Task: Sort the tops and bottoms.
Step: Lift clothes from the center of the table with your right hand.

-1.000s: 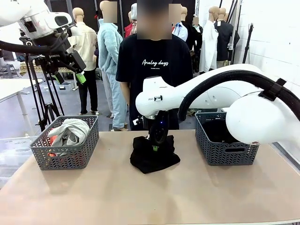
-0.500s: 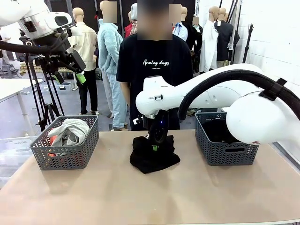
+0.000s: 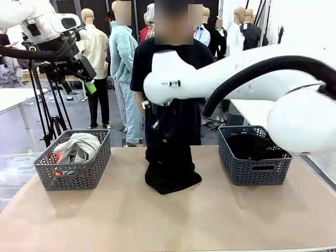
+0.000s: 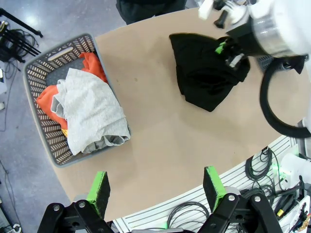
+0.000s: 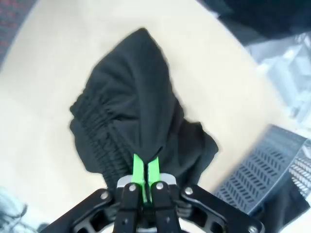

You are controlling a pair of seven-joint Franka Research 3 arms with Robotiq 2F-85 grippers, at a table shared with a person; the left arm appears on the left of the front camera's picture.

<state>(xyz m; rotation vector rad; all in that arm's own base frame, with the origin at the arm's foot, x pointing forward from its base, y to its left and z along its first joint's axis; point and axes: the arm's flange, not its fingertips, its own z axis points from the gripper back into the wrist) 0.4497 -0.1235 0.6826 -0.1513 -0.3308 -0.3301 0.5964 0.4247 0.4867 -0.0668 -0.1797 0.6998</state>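
A black bottom is drawn up from the table's middle, its lower part still resting on the wood. My right gripper is shut on its top fold; in the right wrist view the green pads pinch the black cloth. The pale grey top and the red-orange top lie in the left basket. More black cloth lies in the right basket. My left gripper hangs open high at the far left, with nothing between its fingers.
A person in a black T-shirt with white script stands at the far edge behind the lifted cloth. In the left wrist view the grey top covers most of the red-orange one. Bare tabletop spreads in front of both baskets.
My right arm has risen sharply, pulling the upper part of the black bottom off the table. The left arm and both baskets have stayed put.
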